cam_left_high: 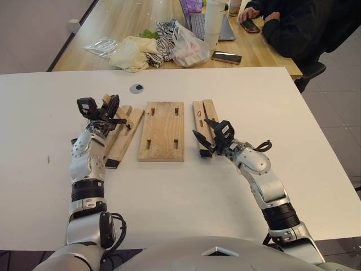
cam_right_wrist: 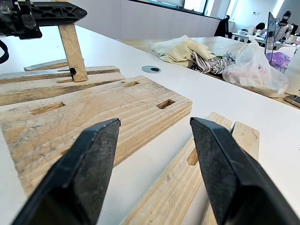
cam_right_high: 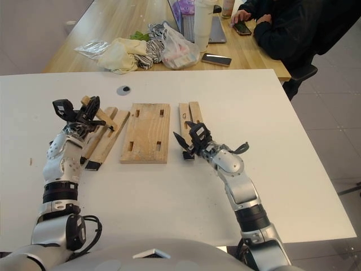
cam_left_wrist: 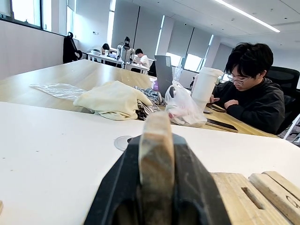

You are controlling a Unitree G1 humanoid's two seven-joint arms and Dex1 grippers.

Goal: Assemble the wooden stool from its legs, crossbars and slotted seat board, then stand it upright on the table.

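The slotted seat board (cam_left_high: 162, 131) lies flat in the middle of the white table (cam_left_high: 186, 197). Two wooden legs (cam_left_high: 125, 135) lie to its left, and two more legs (cam_left_high: 203, 114) lie to its right. My left gripper (cam_left_high: 108, 108) is shut on a short crossbar (cam_left_wrist: 157, 140) above the far end of the left legs. In the right wrist view the crossbar (cam_right_wrist: 72, 51) stands tilted with its lower end down on those legs. My right gripper (cam_left_high: 203, 138) hovers open over the near end of the right legs, with nothing between its fingers (cam_right_wrist: 89, 178).
A grey round cap (cam_left_high: 136, 88) sits in the table behind the board. Beyond the far edge, a wooden table (cam_left_high: 113, 28) carries bags, cloth, a phone, a cup and a laptop. Bare white surface lies in front of the parts.
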